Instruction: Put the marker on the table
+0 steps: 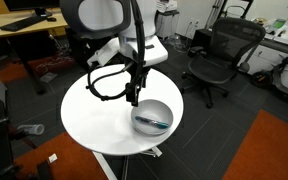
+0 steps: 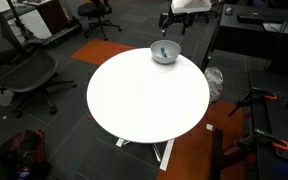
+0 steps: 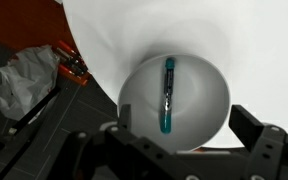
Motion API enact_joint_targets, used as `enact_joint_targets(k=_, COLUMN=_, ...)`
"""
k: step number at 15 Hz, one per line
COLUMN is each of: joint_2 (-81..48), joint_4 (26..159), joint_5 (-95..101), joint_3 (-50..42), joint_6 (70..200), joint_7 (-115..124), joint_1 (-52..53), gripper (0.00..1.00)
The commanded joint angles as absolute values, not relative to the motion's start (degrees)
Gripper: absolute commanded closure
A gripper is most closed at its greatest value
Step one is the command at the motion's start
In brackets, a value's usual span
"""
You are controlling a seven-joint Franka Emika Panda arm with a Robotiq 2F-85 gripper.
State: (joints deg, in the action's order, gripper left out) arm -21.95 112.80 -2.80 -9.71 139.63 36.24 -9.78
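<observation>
Marker (image 3: 168, 95): a slim, dark, teal-tinted stick lying along the 12-to-6 o'clock line inside the smooth, round grey bowl (image 3: 139, 90); any lettering is too blurred to read. In an exterior view the bowl stands at the 12 o'clock edge of the round, plain white table (image 2: 149, 110). Gripper (image 3: 189, 140): black fingers spread wide above the bowl, holding nothing.
</observation>
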Motion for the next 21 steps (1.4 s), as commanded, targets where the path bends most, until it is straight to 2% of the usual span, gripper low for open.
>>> enact_joint_targets(k=1, joint_2=-22.1, joint_4=112.6, joint_5=-3.6, joint_3=-11.1, joint_6=139.4, joint_7=35.6, joint_1=-8.5, gripper=0.00)
enact_joint_targets(k=21, joint_2=-37.0, joint_4=100.7, joint_5=-7.2, joint_3=-11.5, joint_6=139.5, joint_7=27.9, joint_1=-10.9, gripper=0.00)
